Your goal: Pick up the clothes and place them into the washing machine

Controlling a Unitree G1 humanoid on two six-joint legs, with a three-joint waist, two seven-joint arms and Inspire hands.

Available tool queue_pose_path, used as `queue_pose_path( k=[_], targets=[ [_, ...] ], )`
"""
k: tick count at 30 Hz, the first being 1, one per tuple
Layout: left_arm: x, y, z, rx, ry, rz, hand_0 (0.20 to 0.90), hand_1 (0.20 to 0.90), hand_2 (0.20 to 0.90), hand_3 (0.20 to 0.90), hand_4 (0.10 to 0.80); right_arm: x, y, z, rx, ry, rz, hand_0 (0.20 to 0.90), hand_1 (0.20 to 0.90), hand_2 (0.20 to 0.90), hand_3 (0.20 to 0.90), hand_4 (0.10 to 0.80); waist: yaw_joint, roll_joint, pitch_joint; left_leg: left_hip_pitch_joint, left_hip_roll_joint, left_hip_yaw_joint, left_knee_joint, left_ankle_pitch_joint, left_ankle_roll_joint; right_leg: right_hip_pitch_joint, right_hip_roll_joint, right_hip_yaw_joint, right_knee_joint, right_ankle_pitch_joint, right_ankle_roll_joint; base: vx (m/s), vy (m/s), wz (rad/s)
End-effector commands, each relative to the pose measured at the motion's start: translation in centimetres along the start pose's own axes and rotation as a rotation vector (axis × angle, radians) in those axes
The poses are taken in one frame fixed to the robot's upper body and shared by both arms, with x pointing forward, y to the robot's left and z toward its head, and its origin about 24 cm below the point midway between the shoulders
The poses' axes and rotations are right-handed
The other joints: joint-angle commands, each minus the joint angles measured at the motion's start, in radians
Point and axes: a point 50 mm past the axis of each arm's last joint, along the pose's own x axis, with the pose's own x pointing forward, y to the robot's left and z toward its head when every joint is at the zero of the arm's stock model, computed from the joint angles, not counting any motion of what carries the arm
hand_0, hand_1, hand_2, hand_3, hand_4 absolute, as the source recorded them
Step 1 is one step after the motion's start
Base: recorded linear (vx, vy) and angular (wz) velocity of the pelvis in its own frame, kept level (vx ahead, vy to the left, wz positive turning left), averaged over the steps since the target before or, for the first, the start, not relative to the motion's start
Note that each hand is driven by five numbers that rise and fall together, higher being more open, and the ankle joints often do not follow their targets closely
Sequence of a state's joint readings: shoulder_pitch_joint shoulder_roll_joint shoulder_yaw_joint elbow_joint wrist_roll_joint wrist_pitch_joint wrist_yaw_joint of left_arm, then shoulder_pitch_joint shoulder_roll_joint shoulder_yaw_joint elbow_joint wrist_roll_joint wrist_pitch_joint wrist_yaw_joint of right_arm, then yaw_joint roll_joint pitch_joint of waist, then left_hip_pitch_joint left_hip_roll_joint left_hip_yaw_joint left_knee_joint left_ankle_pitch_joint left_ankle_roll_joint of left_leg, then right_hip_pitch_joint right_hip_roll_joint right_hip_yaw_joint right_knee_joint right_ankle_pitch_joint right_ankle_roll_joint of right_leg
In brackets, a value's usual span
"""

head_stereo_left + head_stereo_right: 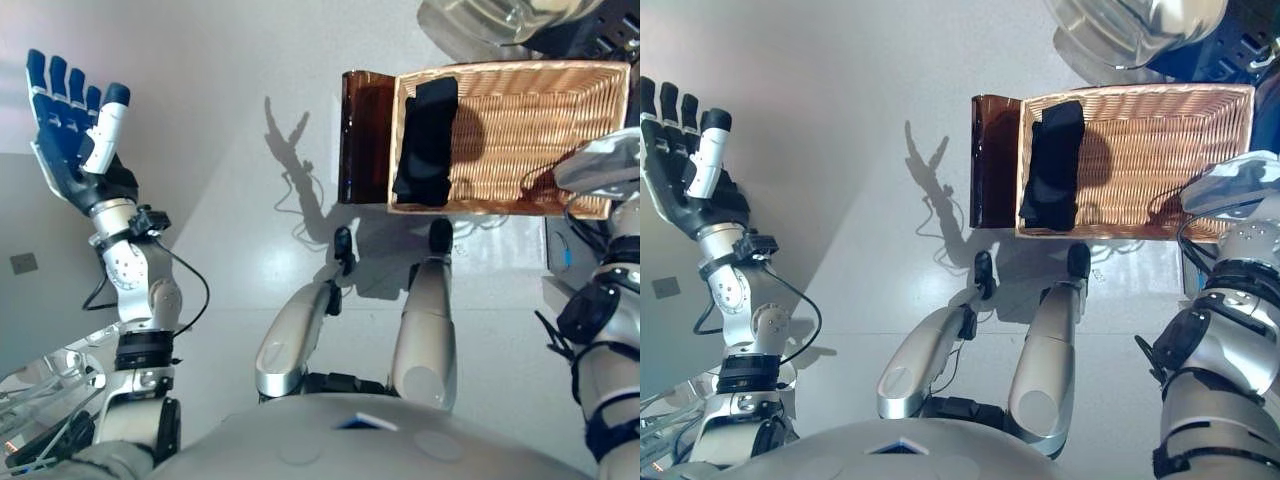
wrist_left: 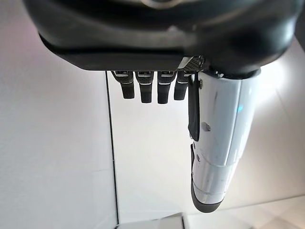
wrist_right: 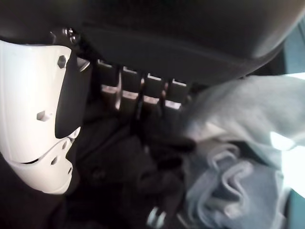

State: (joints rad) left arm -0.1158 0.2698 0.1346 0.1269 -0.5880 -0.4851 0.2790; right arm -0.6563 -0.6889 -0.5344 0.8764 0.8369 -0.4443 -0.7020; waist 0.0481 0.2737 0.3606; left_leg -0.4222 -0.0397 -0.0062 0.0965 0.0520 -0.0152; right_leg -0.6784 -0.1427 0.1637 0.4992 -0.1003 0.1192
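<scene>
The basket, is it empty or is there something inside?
Not empty. A black garment lies inside the wicker basket at its left end; most of the woven bottom shows bare.

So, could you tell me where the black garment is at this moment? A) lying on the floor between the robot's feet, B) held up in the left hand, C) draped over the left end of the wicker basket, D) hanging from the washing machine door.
C: the black garment lies draped inside the wicker basket at its left end, while the left hand is raised, open and empty.
</scene>
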Motion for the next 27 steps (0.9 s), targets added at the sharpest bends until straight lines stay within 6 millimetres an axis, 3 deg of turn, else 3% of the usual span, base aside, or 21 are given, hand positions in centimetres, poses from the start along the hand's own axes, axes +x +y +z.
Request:
queue_pose_path(
  k=[1, 3, 4, 6, 7, 9, 10, 11, 12, 16, 22, 23, 25, 27],
  targets=[
    [0.6, 1.4, 1.4, 0.000, -0.102, 0.050, 0.900, 0.900, 0.900, 0.900, 0.800, 0.3, 0.2, 5.6, 0.029, -0.335, 0.181, 0.900, 0.900, 0.900, 0.900, 0.800, -0.033, -0.047, -0.184, 0.006, 0.042, -0.045, 0.010, -0.017, -0.087, 0.162, 0.068, -0.062, -0.225, 0.017, -0.066, 0.061, -0.004, 0.07],
    [0.7, 1.4, 1.4, -0.002, -0.102, 0.052, 0.900, 0.900, 0.900, 0.900, 0.800, 0.1, -0.1, 4.8, 0.047, -0.302, 0.180, 0.900, 0.900, 0.900, 0.900, 0.800, -0.034, -0.055, -0.186, 0.022, 0.043, -0.051, 0.002, -0.016, -0.087, 0.181, 0.065, -0.066, -0.239, 0.022, -0.065, 0.061, 0.007, 0.11],
    [0.6, 1.3, 1.1, 0.004, -0.090, 0.037, 0.900, 0.900, 0.900, 0.900, 0.800, 0.0, -2.3, 2.4, 0.008, -0.225, 0.125, 0.900, 0.900, 0.900, 0.900, 0.800, -0.032, -0.066, -0.196, 0.045, 0.041, -0.056, -0.010, -0.016, -0.085, 0.214, 0.059, -0.074, -0.262, 0.025, -0.063, 0.082, 0.016, 0.13],
    [0.6, 1.3, 1.0, 0.002, -0.084, 0.040, 0.900, 0.900, 0.900, 0.900, 0.800, -0.2, -2.9, 1.3, 0.000, -0.178, 0.117, 0.900, 0.900, 0.900, 0.900, 0.800, -0.031, -0.075, -0.199, 0.063, 0.041, -0.061, -0.018, -0.015, -0.084, 0.236, 0.056, -0.075, -0.278, 0.031, -0.061, 0.085, 0.014, 0.06],
    [0.4, 1.4, 0.8, 0.006, -0.072, 0.041, 0.900, 0.900, 0.900, 0.900, 0.800, -0.6, -5.3, -1.2, -0.052, -0.089, 0.063, 0.900, 0.900, 0.900, 0.900, 0.800, -0.029, -0.086, -0.208, 0.086, 0.040, -0.069, -0.032, -0.015, -0.082, 0.267, 0.050, -0.078, -0.301, 0.033, -0.059, 0.095, 0.014, 0.02],
    [0.3, 1.2, 0.5, 0.000, -0.060, 0.037, 0.900, 0.900, 0.900, 0.900, 0.800, -1.9, -7.0, -4.0, -0.076, 0.020, 0.039, 0.900, 0.900, 0.900, 0.900, 0.800, -0.024, -0.097, -0.214, 0.114, 0.040, -0.073, -0.042, -0.013, -0.080, 0.295, 0.045, -0.085, -0.313, 0.037, -0.058, 0.117, 0.003, 0.04],
    [0.3, 1.6, 0.3, 0.019, -0.044, 0.045, 0.900, 0.900, 0.900, 0.900, 0.800, -2.2, -8.4, -5.1, -0.125, 0.065, 0.025, 0.900, 0.900, 0.900, 0.900, 0.800, -0.024, -0.108, -0.215, 0.134, 0.040, -0.077, -0.048, -0.013, -0.079, 0.318, 0.043, -0.090, -0.322, 0.038, -0.057, 0.069, -0.006, 0.03],
    [0.3, 1.6, 0.3, 0.019, -0.045, 0.045, 0.900, 0.900, 0.900, 0.900, 0.800, -2.2, -8.4, -5.1, -0.124, 0.066, 0.025, 0.900, 0.900, 0.900, 0.900, 0.800, -0.025, -0.108, -0.213, 0.136, 0.039, -0.077, -0.050, -0.013, -0.079, 0.321, 0.043, -0.090, -0.324, 0.038, -0.057, 0.105, 0.005, 0.03],
    [0.2, 1.4, 0.2, 0.026, -0.040, 0.031, 0.900, 0.900, 0.900, 0.900, 0.800, -3.7, -10.7, -7.4, -0.147, 0.167, -0.004, 0.900, 0.900, 0.900, 0.900, 0.800, -0.022, -0.121, -0.221, 0.163, 0.037, -0.085, -0.058, -0.015, -0.076, 0.352, 0.042, -0.094, -0.339, 0.040, -0.056, 0.111, -0.003, 0.03],
    [-0.2, 1.7, -0.1, 0.051, -0.015, 0.026, 0.900, 0.900, 0.900, 0.900, 0.800, -6.3, -15.3, -10.8, -0.262, 0.345, -0.077, 0.900, 0.900, 0.900, 0.900, 0.800, -0.012, -0.142, -0.241, 0.223, 0.038, -0.100, -0.084, -0.019, -0.071, 0.429, 0.033, -0.113, -0.387, 0.050, -0.049, 0.122, -0.002, 0.05],
    [-0.9, 2.2, -0.6, 0.078, 0.023, 0.024, 0.900, 0.900, 0.900, 0.900, 0.800, -11.1, -21.0, -14.1, -0.408, 0.575, -0.141, 0.900, 0.900, 0.900, 0.900, 0.800, -0.005, -0.179, -0.278, 0.299, 0.051, -0.107, -0.126, -0.018, -0.069, 0.521, 0.017, -0.134, -0.455, 0.073, -0.034, 0.114, 0.007, 0.05],
    [-0.9, 2.2, -0.6, 0.081, 0.022, 0.019, 0.900, 0.900, 0.900, 0.900, 0.800, -11.7, -21.1, -14.5, -0.395, 0.599, -0.132, 0.900, 0.900, 0.900, 0.900, 0.800, -0.004, -0.184, -0.283, 0.306, 0.053, -0.107, -0.129, -0.017, -0.068, 0.528, 0.018, -0.136, -0.459, 0.075, -0.033, 0.108, 0.013, 0.03],
    [-1.2, 2.3, -0.7, 0.091, 0.036, 0.011, 0.900, 0.900, 0.900, 0.900, 0.800, -12.9, -23.2, -14.8, -0.455, 0.657, -0.156, 0.900, 0.900, 0.900, 0.900, 0.800, -0.001, -0.199, -0.296, 0.326, 0.056, -0.110, -0.141, -0.018, -0.066, 0.552, 0.017, -0.141, -0.472, 0.079, -0.030, 0.104, 0.006, 0.04],
    [-1.4, 2.6, -0.9, 0.088, 0.049, 0.025, 0.900, 0.900, 0.900, 0.900, 0.800, -13.4, -23.5, -15.1, -0.463, 0.694, -0.145, 0.900, 0.900, 0.900, 0.900, 0.800, 0.000, -0.208, -0.300, 0.342, 0.057, -0.112, -0.152, -0.017, -0.066, 0.571, 0.015, -0.144, -0.489, 0.087, -0.027, 0.065, 0.009, 0.05]
  ],
)
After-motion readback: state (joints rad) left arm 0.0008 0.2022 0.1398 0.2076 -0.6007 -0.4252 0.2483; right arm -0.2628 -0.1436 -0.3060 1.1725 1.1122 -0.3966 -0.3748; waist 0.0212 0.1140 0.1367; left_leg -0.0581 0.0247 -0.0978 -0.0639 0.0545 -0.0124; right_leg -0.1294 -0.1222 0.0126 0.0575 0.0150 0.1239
